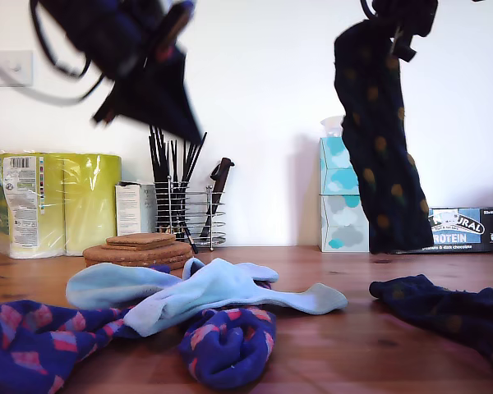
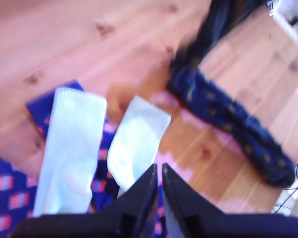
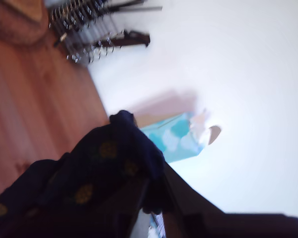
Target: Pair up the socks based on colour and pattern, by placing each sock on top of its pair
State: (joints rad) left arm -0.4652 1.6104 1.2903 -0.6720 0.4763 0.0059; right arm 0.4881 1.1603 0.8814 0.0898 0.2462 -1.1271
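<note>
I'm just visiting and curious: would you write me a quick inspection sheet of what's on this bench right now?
Surface: wooden table, bare wood between the socks.
Job's things: two pale blue socks lie over the diamond socks; one spotted sock on table; its match, the hanging spotted sock, is lifted clear.
Clutter: cork coasters, wire utensil rack, tissue box, protein bar box, yellow rolls.
Grippers: my first gripper is shut and holds nothing, above the pale blue socks; my second gripper grips the hanging sock.
Cables: a dark loop on the blurred arm.
Surroundings: white wall, wall socket.
</note>
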